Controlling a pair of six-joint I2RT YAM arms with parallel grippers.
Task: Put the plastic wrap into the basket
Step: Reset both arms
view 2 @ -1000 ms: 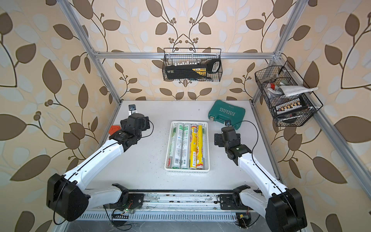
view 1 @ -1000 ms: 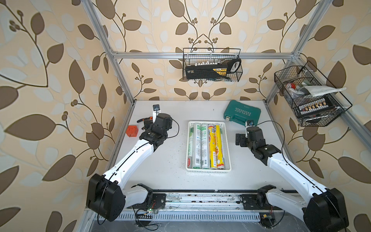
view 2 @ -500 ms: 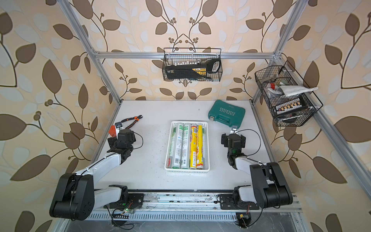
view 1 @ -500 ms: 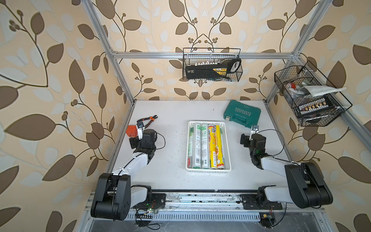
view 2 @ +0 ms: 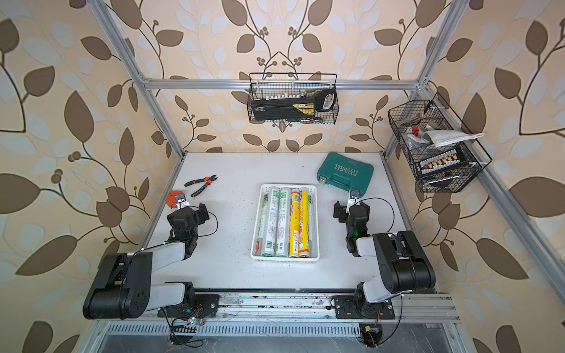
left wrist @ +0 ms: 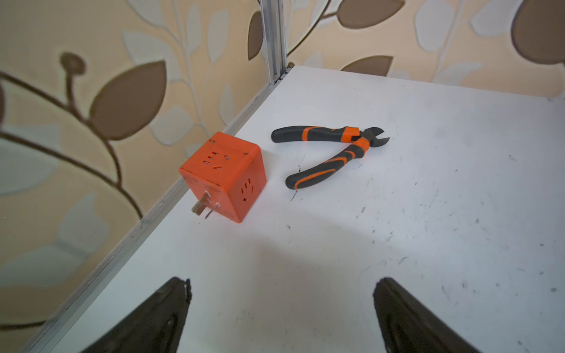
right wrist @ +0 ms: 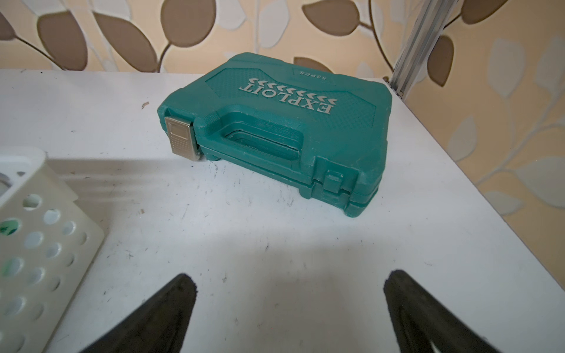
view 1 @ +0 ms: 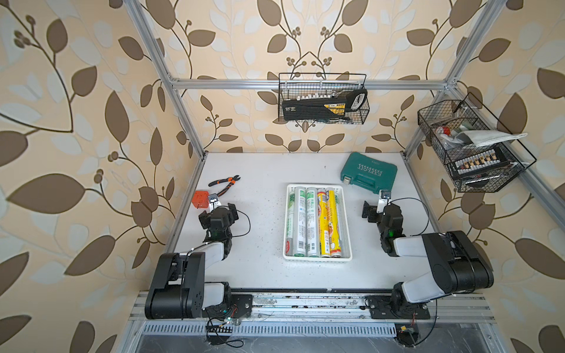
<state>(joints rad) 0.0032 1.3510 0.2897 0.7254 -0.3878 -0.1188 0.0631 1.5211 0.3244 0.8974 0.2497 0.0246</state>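
My left gripper (left wrist: pixel 279 293) and right gripper (right wrist: pixel 290 287) both stand spread wide, holding nothing. The left hangs low over the table (left wrist: pixel 397 244) near the orange socket cube (left wrist: pixel 224 175) and the cutting pliers (left wrist: pixel 330 152). The right faces the green EXPLOIT tool case (right wrist: pixel 275 131). The plastic wrap rolls (view 1: pixel 315 223) lie side by side inside the white basket (view 1: pixel 318 259), and I see none loose. The risk, I judge, is a careless low sweep that shoves the basket or knocks the cube or case.
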